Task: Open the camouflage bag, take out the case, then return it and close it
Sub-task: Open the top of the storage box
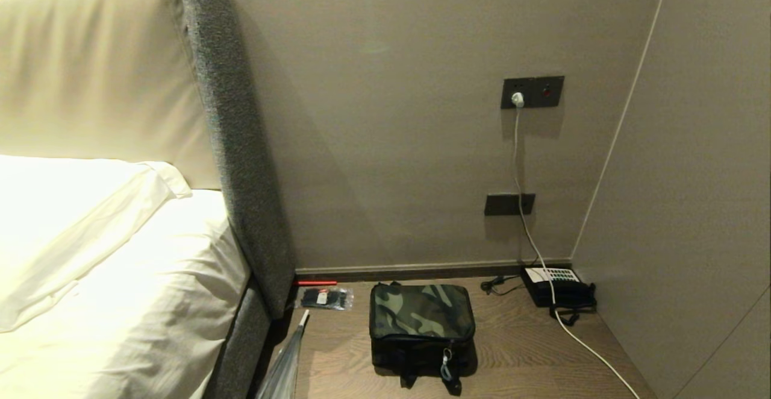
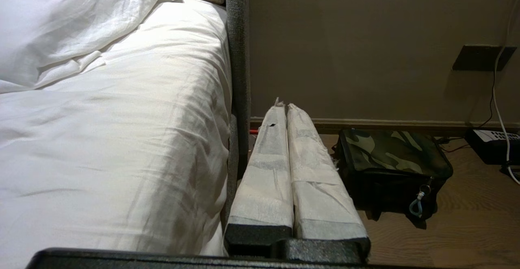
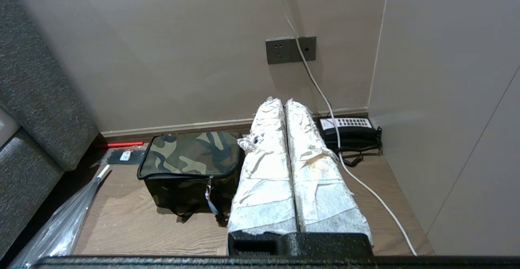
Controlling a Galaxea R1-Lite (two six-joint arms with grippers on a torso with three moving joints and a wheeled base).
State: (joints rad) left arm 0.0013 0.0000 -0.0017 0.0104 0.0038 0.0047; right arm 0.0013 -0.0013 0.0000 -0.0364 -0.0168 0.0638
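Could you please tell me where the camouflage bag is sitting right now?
In the head view, the camouflage bag stands zipped shut on the wooden floor, low and centre, between the small packet on its left and the black telephone on its right.

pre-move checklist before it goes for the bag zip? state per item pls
1. Camouflage bag upright on the wooden floor: ok.
2. Lid zipped shut, zip pull with blue loop hanging at the near side: ok.
3. Left hand shut and empty, short of the bag: ok.
4. Right hand shut and empty; must open before taking the pull: not ok.
5. White cable and telephone lie apart from the bag: ok.
6. Case inside the bag: cannot tell, lid hides it.
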